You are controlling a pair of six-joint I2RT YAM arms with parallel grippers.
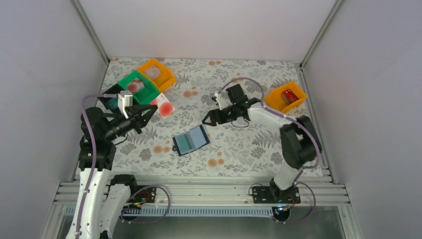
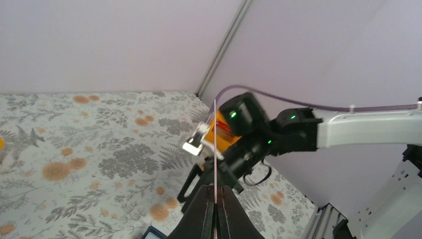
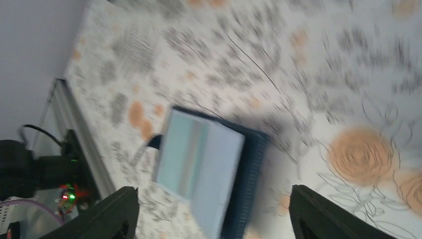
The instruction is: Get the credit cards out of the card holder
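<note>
Right tool (image 1: 205,121) hangs open near card holder (image 1: 191,140).

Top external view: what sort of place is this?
Likely a lab robot cell: plain white walls boxing in a floral-covered table, two arms bolted to an aluminium rail, small plastic bins.

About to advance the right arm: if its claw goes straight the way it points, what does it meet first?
Most likely the open card holder, lying on the floral table centred ahead of the open right claw; the blurred wrist view leaves depth unclear.
</note>
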